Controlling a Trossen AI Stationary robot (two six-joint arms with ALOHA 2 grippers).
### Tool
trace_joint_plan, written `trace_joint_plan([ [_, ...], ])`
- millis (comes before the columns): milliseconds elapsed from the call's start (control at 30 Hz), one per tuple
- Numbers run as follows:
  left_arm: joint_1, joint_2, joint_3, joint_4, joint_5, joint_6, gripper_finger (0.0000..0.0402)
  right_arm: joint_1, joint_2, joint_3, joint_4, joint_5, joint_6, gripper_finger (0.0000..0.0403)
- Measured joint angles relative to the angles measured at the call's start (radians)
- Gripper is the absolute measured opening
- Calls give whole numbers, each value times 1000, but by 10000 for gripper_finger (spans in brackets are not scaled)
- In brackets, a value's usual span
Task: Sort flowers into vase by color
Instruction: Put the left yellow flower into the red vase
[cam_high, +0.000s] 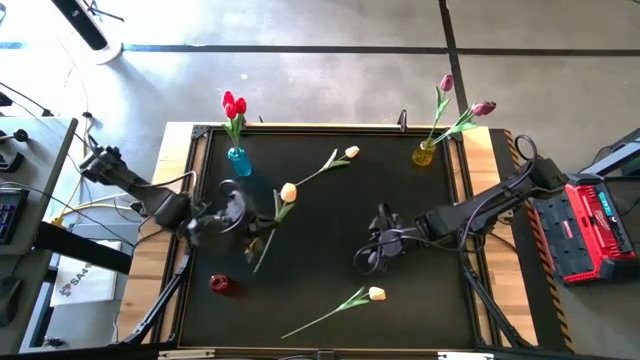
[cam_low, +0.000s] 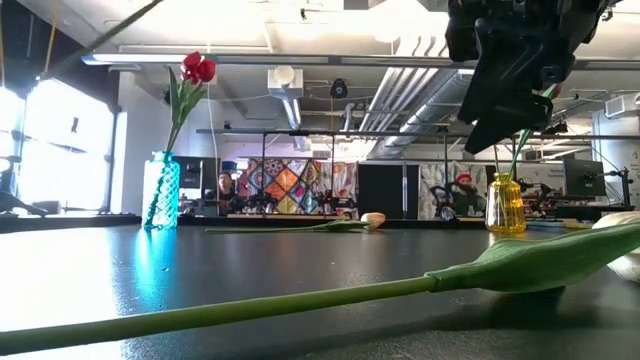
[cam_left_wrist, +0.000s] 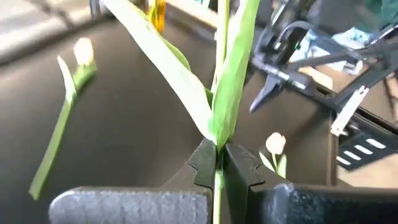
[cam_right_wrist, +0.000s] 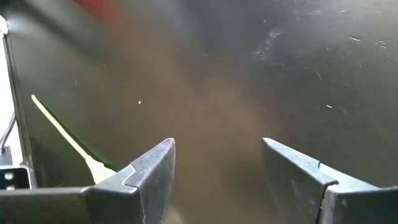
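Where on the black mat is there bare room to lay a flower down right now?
Free: the mat's right side, between the yellow vase and the near edge. Crowded: the centre, where the left gripper holds a cream tulip and the open right gripper hovers. Another cream tulip lies near the front.

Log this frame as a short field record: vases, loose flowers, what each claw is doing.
blue vase: red tulips, back left
yellow vase: pink-magenta tulips, back right
red vase: front left, no flowers in it
left claw: shut on cream tulip by its stem
right claw: open, holding nothing, over mat centre
loose flowers: cream tulip near back; cream tulip near front
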Motion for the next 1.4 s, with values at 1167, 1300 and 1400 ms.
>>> trace_joint_plan([
  [1167,-887,-166,7,-122,-671,118,0,13,0,0,108,162,494,224],
  [1300,-899,-163,-25,-121,-672,79,0,13,0,0,110,163,514,224],
  [1400,-903,-161,-66,-120,-675,16,0,13,0,0,117,176,514,224],
])
